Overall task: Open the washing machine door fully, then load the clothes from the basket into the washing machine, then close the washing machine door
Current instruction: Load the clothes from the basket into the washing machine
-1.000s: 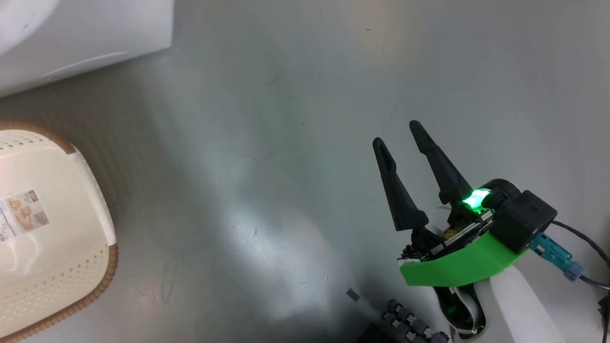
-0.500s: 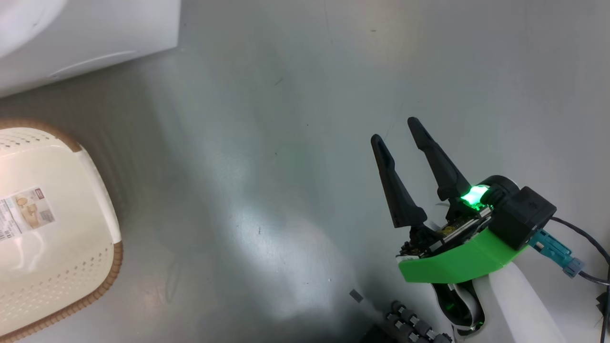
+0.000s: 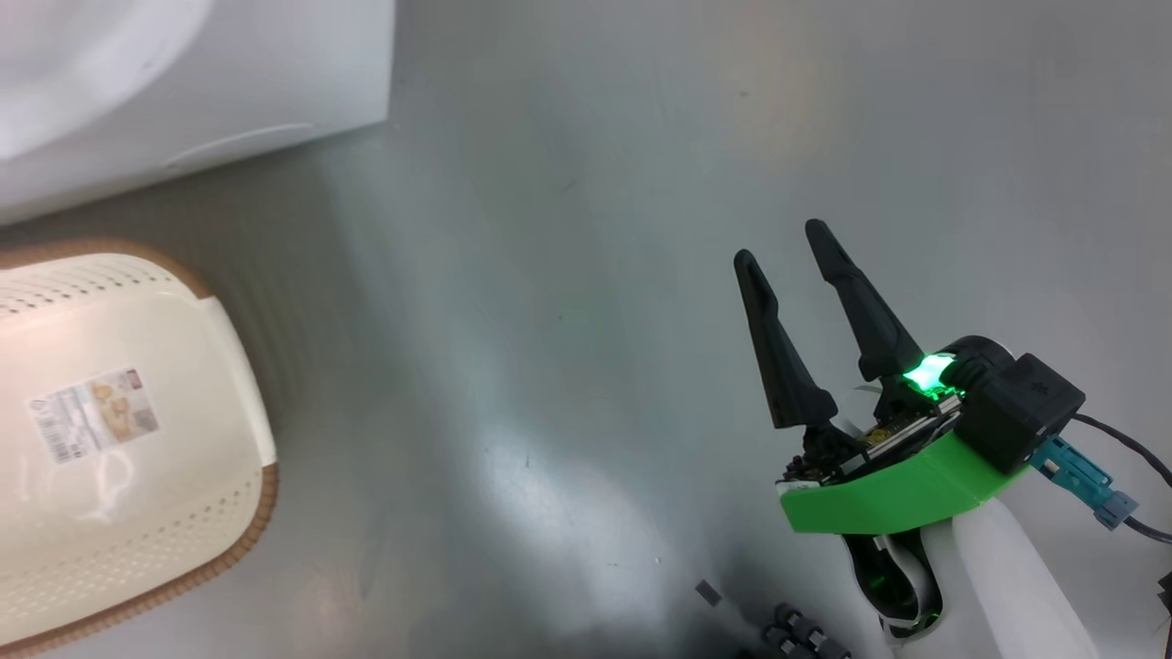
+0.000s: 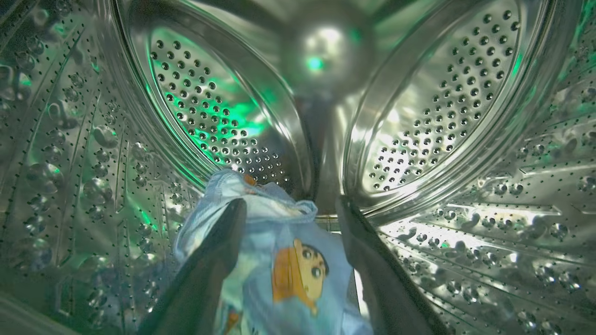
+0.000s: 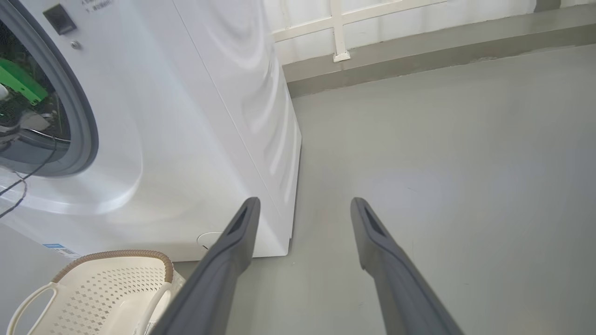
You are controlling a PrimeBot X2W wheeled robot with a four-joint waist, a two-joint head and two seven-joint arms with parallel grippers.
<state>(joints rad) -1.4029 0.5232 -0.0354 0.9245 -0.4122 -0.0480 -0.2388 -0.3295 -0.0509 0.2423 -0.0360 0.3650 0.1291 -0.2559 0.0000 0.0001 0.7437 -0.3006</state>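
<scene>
Head view: the right gripper (image 3: 779, 245) hangs over bare grey floor (image 3: 568, 275), its two dark fingers spread wide with nothing between them. Far to its left lies the basket (image 3: 264, 499), with a paper label (image 3: 92, 426) on its cream bottom and no cloth in the part that shows. Beyond the basket, up and left of the gripper, is a white corner of the washing machine (image 3: 275, 82).

Left wrist view: the left gripper (image 4: 291, 204) is inside the steel drum (image 4: 209, 116), fingers well apart. The clothes (image 4: 288, 279), light blue with an orange cartoon patch, lie on the drum's bottom between and under the fingers. The left finger overlaps the cloth in this view, and I cannot tell whether it touches. The drum's back wall stands ahead of the fingertips.

Right wrist view: the right gripper (image 5: 303, 202) is wide and empty. The floor (image 5: 442, 163) is ahead and to its right. The washing machine (image 5: 209, 116) stands to the left of the fingers, and its grey gasket (image 5: 88, 130) rings the open mouth. A green arm part (image 5: 18, 81) shows inside that mouth. The basket (image 5: 116, 253) sits below and left of the left finger, close to the machine's front.
</scene>
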